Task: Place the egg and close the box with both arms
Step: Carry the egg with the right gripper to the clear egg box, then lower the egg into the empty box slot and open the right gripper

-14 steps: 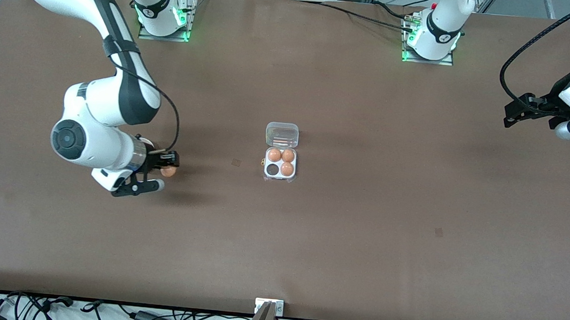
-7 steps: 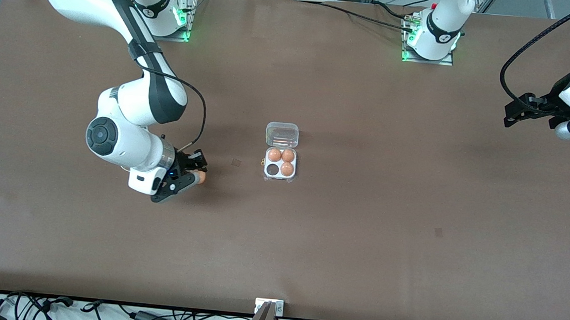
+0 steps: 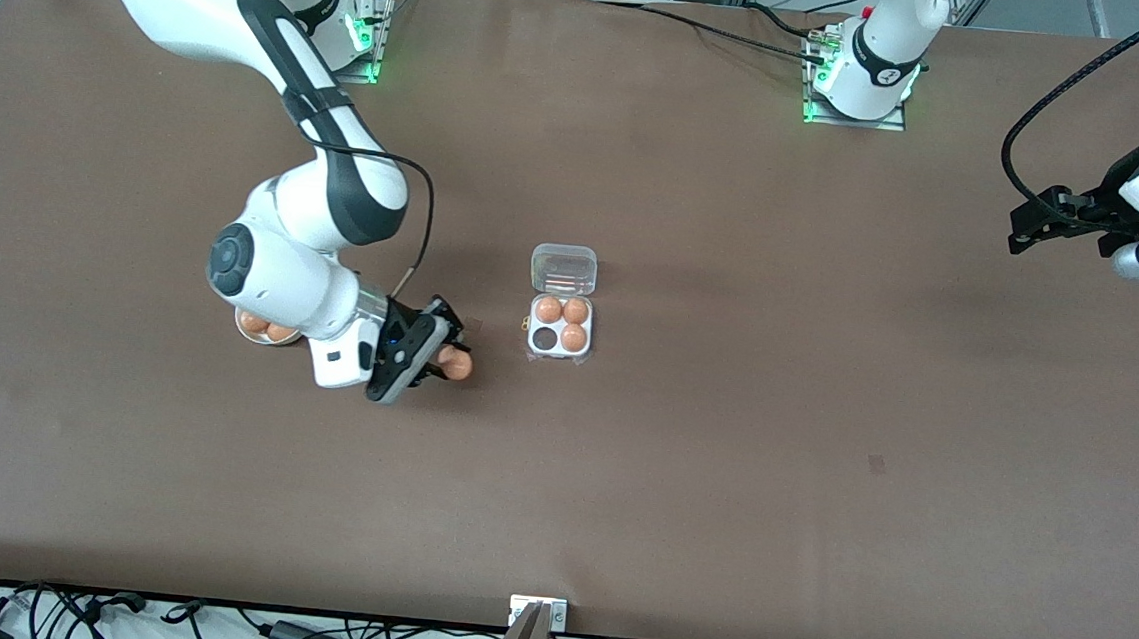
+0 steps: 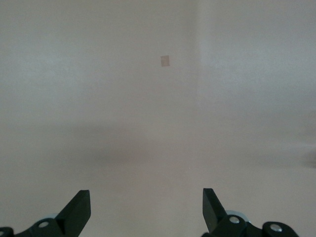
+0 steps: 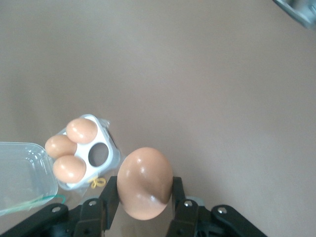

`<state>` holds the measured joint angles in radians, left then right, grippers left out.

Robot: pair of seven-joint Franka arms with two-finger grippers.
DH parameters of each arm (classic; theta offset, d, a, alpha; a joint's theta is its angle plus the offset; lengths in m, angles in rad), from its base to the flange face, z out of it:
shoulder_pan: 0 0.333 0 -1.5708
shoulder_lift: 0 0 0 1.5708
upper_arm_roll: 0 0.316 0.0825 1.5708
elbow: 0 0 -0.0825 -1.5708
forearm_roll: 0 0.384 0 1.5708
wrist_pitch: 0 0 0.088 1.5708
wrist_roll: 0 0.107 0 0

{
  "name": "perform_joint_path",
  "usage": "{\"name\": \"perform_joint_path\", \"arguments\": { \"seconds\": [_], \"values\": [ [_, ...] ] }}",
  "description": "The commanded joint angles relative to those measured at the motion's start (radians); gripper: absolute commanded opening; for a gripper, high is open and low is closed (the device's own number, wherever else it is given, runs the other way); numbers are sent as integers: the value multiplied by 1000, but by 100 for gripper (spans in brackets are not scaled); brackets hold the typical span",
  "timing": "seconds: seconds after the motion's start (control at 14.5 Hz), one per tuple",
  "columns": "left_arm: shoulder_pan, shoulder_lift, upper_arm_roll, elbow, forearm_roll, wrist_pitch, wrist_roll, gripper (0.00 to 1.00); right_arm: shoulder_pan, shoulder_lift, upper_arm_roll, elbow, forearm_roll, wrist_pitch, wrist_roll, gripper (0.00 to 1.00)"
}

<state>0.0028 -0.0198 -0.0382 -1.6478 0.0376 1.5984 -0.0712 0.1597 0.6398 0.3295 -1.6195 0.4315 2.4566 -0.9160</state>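
Over the table beside the box, keep your right gripper clamped on the egg, aim for the empty cell, and leave the open left gripper waiting.

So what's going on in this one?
The right gripper is shut on an egg, holding it above the table beside the box, toward the right arm's end. The box lies open, three cells filled and one empty. The left gripper waits open over its end of the table. A bowl with more eggs shows under the right arm.
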Motion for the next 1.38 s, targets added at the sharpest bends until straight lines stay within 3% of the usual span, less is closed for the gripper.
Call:
{"name": "perform_joint_path", "arguments": {
  "seconds": [0.0,0.21,0.28,0.41,0.69,0.83,1.17,1.31],
  "values": [
    [6,6,-3,25,-7,-29,19,100,-11,34,62,-8,110,103,-270,0],
    [5,3,-6,26,-7,-44,19,100,-15,73,97,-14,278,127,-536,0],
    [5,4,-6,26,-7,-41,19,100,-14,71,97,-45,373,122,-622,0],
    [5,6,-6,26,-7,-35,21,100,-18,64,117,-95,469,114,-711,0],
    [5,6,-6,28,-7,-38,21,100,-75,52,125,-115,480,-78,-774,0],
    [6,4,-6,28,-7,-41,21,100,-94,60,125,-117,484,-97,-854,0],
    [3,6,-6,28,-7,-35,10,100,-81,103,123,-86,711,-88,-1049,0],
    [3,6,-6,28,-7,-38,10,100,-81,112,123,-85,759,-88,-1128,0]
  ]
}}
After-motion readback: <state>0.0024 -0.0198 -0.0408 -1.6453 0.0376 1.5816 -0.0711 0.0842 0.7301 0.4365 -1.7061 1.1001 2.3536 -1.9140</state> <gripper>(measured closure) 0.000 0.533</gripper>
